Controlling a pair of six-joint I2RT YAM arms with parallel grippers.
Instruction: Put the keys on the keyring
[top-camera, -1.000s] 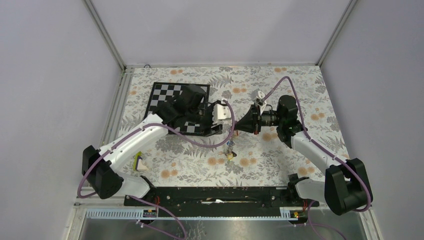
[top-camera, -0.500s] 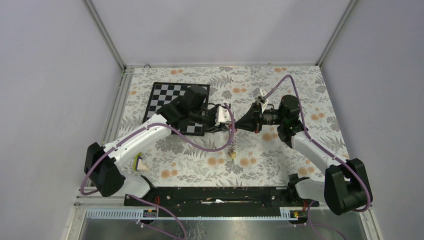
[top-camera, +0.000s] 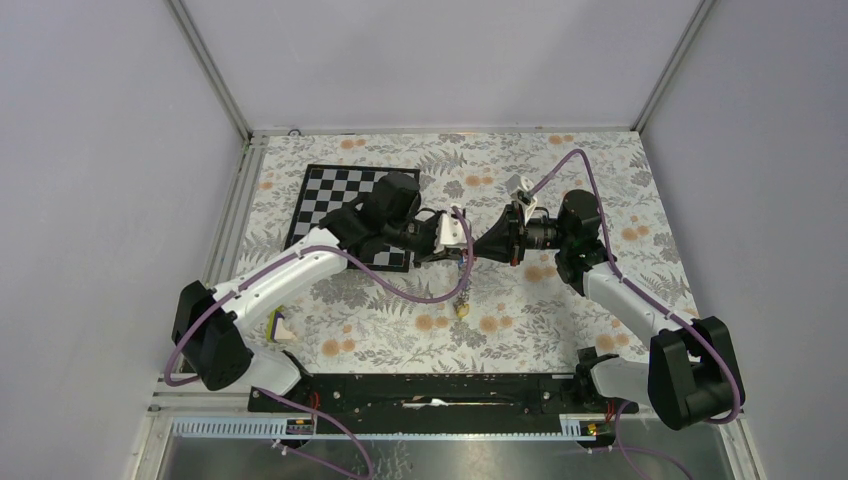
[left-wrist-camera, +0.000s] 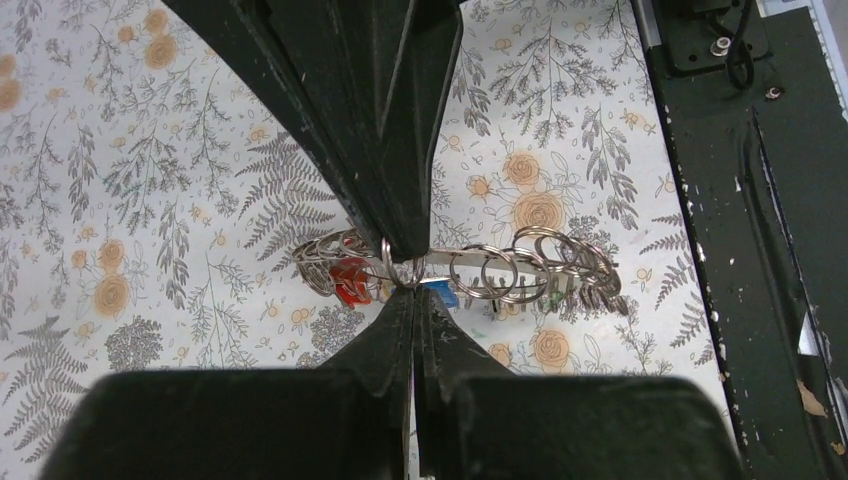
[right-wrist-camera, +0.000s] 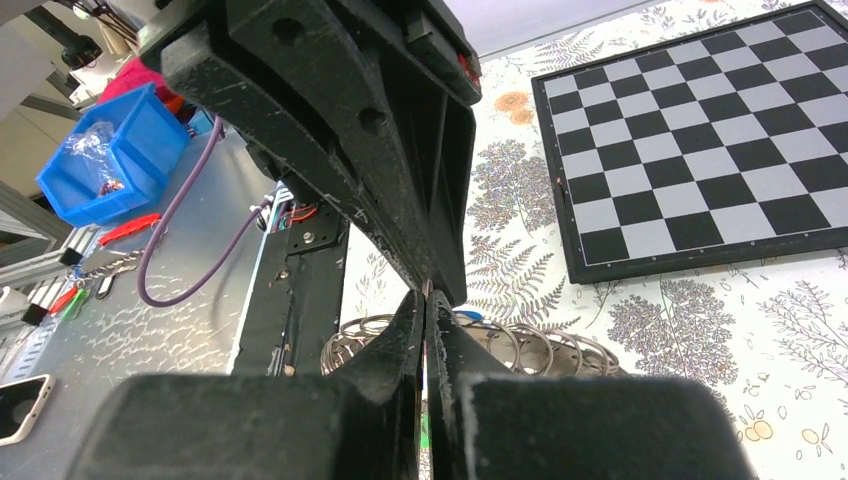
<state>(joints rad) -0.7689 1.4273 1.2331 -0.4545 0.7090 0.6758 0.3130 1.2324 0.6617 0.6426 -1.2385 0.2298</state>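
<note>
Left arm: up from the near-left corner, elbow bent, forearm slanting across the near-right corner of the chessboard (top-camera: 335, 195) towards the middle of the worktop (top-camera: 560, 170).
Right arm: up from the near-right corner, wrist turned flat, nose pointing left, and the two arms are tip to tip!
Left gripper (left-wrist-camera: 412, 292): fingers pressed together with barely a slit between them, nipping one ring of the keyring (left-wrist-camera: 497, 272).
Right gripper (right-wrist-camera: 425, 298): fingers drawn tight too, clamped on the same ring from the opposite side.
Keyring: a string of grey metal loops over the flowered cloth mid-worktop, trailing from the pinch point towards the near edge. I cannot tell whether its low end touches the cloth.
Keys: a red key (left-wrist-camera: 351, 280) and a blue key (left-wrist-camera: 441, 292) sit among the loops, either side of the pinch; the far end of the chain is too tangled to read.
</note>
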